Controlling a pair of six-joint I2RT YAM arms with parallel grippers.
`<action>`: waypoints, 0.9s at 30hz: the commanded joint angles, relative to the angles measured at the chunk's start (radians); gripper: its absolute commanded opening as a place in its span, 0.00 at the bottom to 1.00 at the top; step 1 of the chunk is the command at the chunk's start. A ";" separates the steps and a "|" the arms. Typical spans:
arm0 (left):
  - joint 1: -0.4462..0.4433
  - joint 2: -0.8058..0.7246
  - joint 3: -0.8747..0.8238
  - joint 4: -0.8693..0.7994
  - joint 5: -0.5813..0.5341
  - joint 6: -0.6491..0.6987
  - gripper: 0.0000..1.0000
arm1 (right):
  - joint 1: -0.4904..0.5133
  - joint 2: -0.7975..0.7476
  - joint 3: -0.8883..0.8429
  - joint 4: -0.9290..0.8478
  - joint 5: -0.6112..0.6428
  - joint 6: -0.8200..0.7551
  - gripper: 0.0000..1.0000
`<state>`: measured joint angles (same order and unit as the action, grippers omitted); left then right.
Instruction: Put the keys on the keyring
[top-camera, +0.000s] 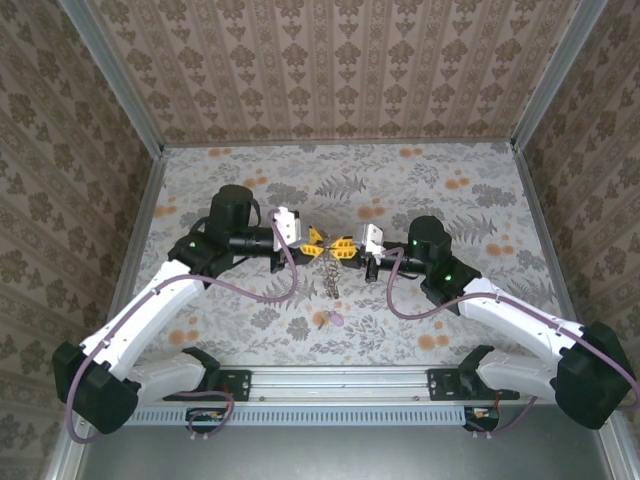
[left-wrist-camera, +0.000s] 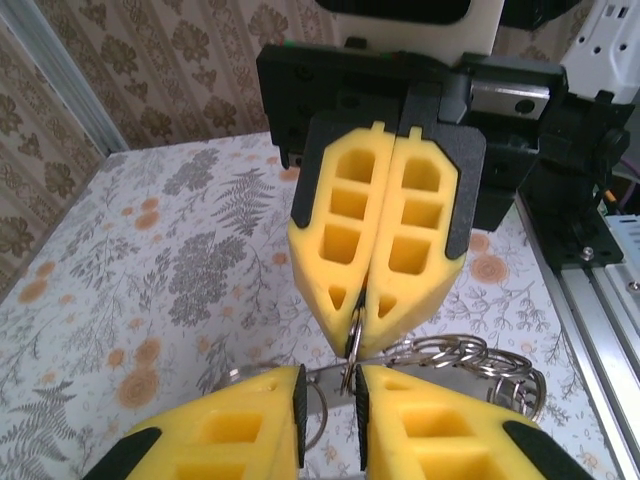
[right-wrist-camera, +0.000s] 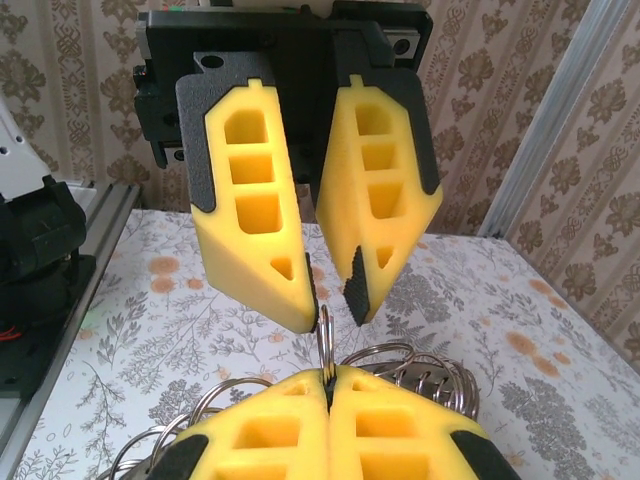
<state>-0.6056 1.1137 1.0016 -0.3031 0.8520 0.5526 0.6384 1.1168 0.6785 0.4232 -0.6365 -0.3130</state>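
Note:
The keyring is a bunch of silver split rings (right-wrist-camera: 430, 372). One thin ring of it (right-wrist-camera: 325, 335) stands upright, pinched between the shut fingers of my right gripper (right-wrist-camera: 327, 375). My left gripper (left-wrist-camera: 329, 385) faces it tip to tip, its jaws open, and that thin ring (left-wrist-camera: 351, 362) stands loosely in the gap. From above, the left gripper (top-camera: 318, 240) and the right gripper (top-camera: 343, 245) meet mid-table, and the other rings (top-camera: 328, 278) dangle below them. The keys (top-camera: 332, 319), small purple and tan pieces, lie on the cloth nearer the arm bases.
A floral cloth (top-camera: 450, 200) covers the table, and patterned walls (top-camera: 330, 70) close it in on three sides. An aluminium rail (top-camera: 340, 380) runs along the near edge between the arm bases. Purple cables loop beside each arm.

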 joint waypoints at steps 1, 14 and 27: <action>-0.010 0.015 -0.002 0.051 0.068 -0.030 0.22 | -0.003 -0.011 0.015 0.057 -0.037 0.018 0.00; -0.016 0.026 -0.021 0.042 0.059 -0.032 0.22 | -0.006 -0.026 0.008 0.076 -0.038 0.029 0.00; -0.033 0.017 -0.040 0.081 0.052 -0.008 0.14 | -0.008 -0.040 0.001 0.099 -0.041 0.044 0.00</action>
<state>-0.6281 1.1393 0.9745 -0.2344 0.8864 0.5365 0.6327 1.1042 0.6777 0.4435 -0.6434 -0.2874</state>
